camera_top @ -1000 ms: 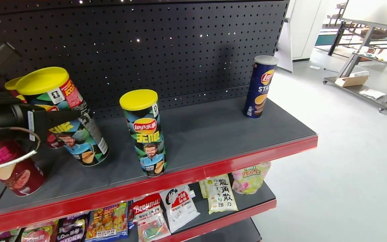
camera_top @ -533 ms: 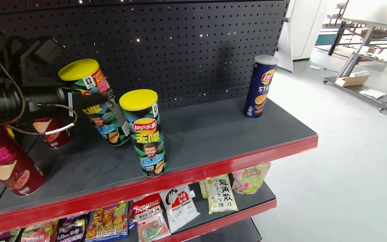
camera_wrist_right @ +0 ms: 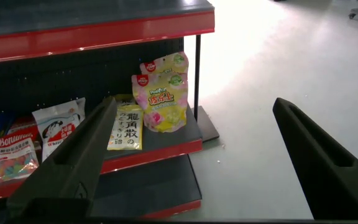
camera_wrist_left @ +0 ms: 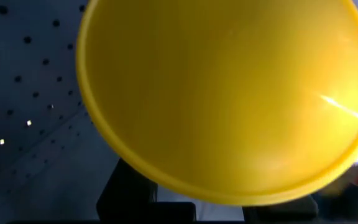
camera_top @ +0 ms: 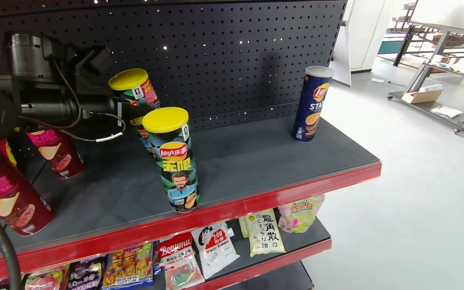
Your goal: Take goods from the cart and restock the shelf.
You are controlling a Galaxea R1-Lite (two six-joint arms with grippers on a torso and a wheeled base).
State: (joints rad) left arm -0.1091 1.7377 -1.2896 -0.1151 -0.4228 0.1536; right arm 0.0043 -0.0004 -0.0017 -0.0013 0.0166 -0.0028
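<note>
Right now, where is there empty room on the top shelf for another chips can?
The biggest bare patch of shelf lies between the front yellow-lidded can and the blue can, back to the pegboard. There is also room in front of the blue can. The left end is crowded: red cans, the left gripper and the can it holds.

Looks forward and down from the head onto the top shelf (camera_top: 256,161), pegboard (camera_top: 216,52) at 12 o'clock, floor (camera_top: 417,181) at 3. Left wrist: pressed close against the yellow lid (camera_wrist_left: 229,93) of the canister (camera_top: 147,92), at 10 o'clock for the head. Right wrist: low, facing the lower shelves (camera_wrist_right: 154,155); pink-green bag (camera_wrist_right: 161,93) shared with the head at 5 o'clock.
</note>
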